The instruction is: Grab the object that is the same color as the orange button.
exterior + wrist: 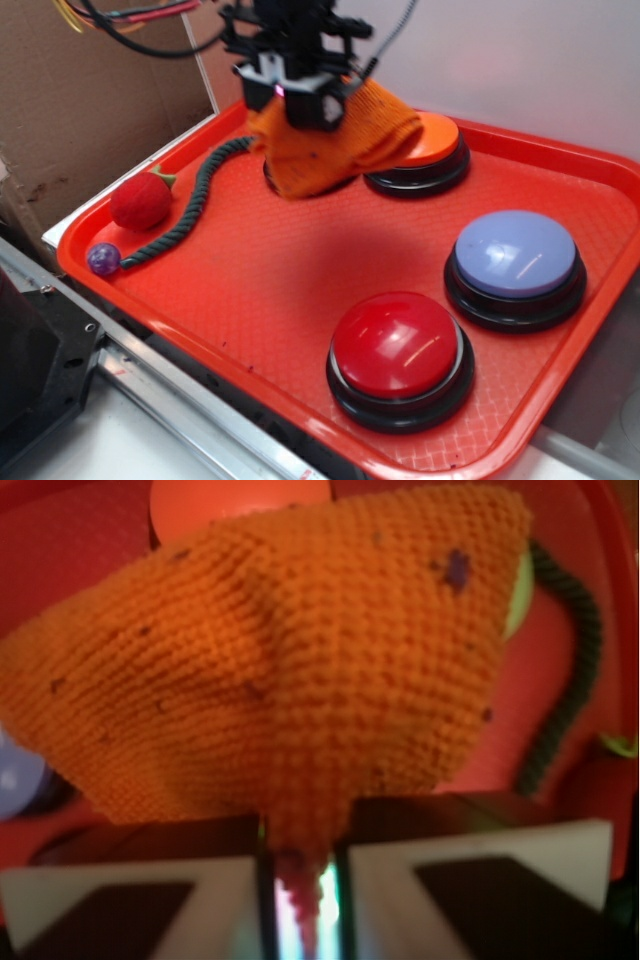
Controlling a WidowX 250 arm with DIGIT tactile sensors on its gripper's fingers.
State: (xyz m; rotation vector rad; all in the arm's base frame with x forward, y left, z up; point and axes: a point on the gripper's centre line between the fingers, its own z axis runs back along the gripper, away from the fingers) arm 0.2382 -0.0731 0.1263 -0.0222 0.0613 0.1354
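The fingers [180,900] are pressed nearly together, pinching a fold of the orange knitted cloth [270,680] between them; in the wrist view a narrow tongue of the knit runs down into the slit where the two pale pads meet. From that pinch the cloth fans out and hangs loose. In the exterior view the gripper [300,95] sits at the far side of the red tray [250,290], with the cloth [330,140] draped below it, seemingly off the tray floor, its right edge lying over or just against the orange button [430,150] (which of the two I cannot tell). A dark button base peeks out from under the cloth's left side.

The grab itself looks made, so the step in hand is lifting clear. The next move calls for a straight rise with the pinch kept firm, since only a small fold is caught and the knit could slip or snag on the button.

Nearer the camera stand the red button [398,350] and the pale lilac-looking button [515,260]; a dark rope [190,215] lies at the left.
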